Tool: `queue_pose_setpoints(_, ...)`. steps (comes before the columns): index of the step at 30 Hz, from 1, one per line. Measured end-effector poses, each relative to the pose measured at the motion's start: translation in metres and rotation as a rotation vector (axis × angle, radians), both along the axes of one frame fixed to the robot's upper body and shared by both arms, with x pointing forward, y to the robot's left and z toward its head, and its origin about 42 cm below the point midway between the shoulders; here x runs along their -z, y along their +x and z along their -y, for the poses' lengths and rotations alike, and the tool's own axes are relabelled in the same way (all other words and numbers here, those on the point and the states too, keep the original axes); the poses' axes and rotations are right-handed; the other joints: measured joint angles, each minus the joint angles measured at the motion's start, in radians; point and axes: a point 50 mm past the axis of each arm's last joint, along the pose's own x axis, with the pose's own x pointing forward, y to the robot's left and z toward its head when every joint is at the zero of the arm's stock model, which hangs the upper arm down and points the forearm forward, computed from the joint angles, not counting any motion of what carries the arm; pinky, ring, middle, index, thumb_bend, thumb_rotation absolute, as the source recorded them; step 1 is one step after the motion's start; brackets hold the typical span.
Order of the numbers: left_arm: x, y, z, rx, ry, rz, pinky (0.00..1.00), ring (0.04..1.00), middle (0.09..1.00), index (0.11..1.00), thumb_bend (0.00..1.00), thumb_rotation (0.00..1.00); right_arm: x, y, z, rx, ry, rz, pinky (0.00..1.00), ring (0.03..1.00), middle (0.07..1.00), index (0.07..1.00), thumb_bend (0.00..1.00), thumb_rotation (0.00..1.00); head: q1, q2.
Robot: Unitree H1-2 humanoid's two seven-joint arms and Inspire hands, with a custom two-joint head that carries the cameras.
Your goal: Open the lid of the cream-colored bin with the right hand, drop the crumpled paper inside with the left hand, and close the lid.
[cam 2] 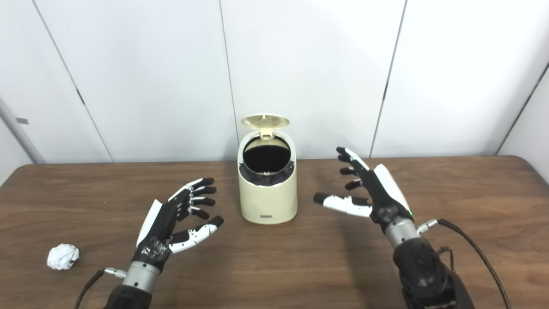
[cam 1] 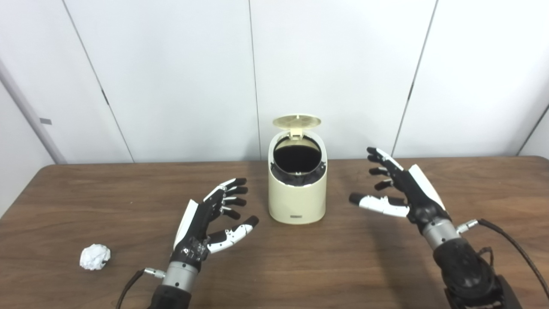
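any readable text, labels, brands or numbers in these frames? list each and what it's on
Nothing is legible.
Bin: a small dark label low on the front, too small and blurred to read.
Left hand: faint light marks near the wrist, unreadable.
Lid, paper ball, right hand, table, wall panels: no text visible.

Both head cameras look forward and down across the counter toward the white wall panels. They sit side by side, the right eye view shifted slightly rightward. Both share the bin, central, at middle distance.
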Motion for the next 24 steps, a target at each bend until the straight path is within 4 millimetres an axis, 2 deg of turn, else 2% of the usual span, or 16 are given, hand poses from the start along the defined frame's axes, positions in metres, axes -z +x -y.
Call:
queue_pose_setpoints(3,0.000,0.000,0.000,0.001,0.000,0.000,0.59,0.702,0.788,0.833,0.58,0.15,0.001,-0.004,0.001,-0.030,-0.031,-0.012,0.72,0.857,0.924,0.933,0.98,0.33,0.000,0.002)
queue_pose_setpoints(7,0.000,0.000,0.000,0.000,0.000,-0.001,0.58,0.706,0.788,0.832,0.58,0.15,0.001,-0.009,0.001,-0.044,-0.028,-0.017,0.72,0.860,0.917,0.926,0.96,0.26,0.000,0.002)
queue_pose_setpoints(12,0.000,0.000,0.000,-0.001,-0.001,-0.007,0.59,0.710,0.788,0.832,0.58,0.15,0.004,-0.011,-0.001,-0.043,0.000,-0.023,0.71,0.856,0.921,0.926,0.94,0.29,0.021,0.003)
queue_pose_setpoints(16,0.001,0.000,0.001,-0.001,-0.001,-0.011,0.59,0.703,0.785,0.831,0.59,0.17,0.011,-0.015,-0.003,-0.040,0.029,-0.040,0.66,0.859,0.931,0.924,0.91,0.24,0.112,0.000)
queue_pose_setpoints(17,0.001,0.000,0.002,-0.001,-0.001,-0.010,0.59,0.701,0.785,0.831,0.59,0.18,0.012,-0.016,-0.002,-0.040,0.040,-0.046,0.68,0.866,0.938,0.926,0.90,0.22,0.150,-0.003)
queue_pose_setpoints(18,0.001,0.000,0.003,0.001,-0.003,-0.010,0.59,0.701,0.785,0.829,0.60,0.18,0.013,-0.017,-0.001,-0.039,0.046,-0.050,0.70,0.871,0.944,0.931,0.89,0.20,0.150,-0.003)
queue_pose_setpoints(20,0.001,0.000,0.008,0.003,-0.010,-0.009,0.58,0.698,0.785,0.826,0.61,0.18,0.014,-0.018,0.002,-0.036,0.060,-0.053,0.76,0.875,0.951,0.945,0.88,0.20,0.198,-0.008)
queue_pose_setpoints(22,0.001,-0.001,0.015,0.007,-0.018,-0.009,0.57,0.700,0.787,0.824,0.61,0.17,0.013,-0.018,0.006,-0.041,0.061,-0.042,0.77,0.881,0.955,0.952,0.87,0.19,0.274,-0.018)
queue_pose_setpoints(24,0.001,-0.001,0.022,0.009,-0.030,-0.007,0.56,0.707,0.787,0.822,0.62,0.16,0.011,-0.018,0.009,-0.040,0.068,-0.039,0.79,0.885,0.957,0.958,0.86,0.17,0.314,-0.023)
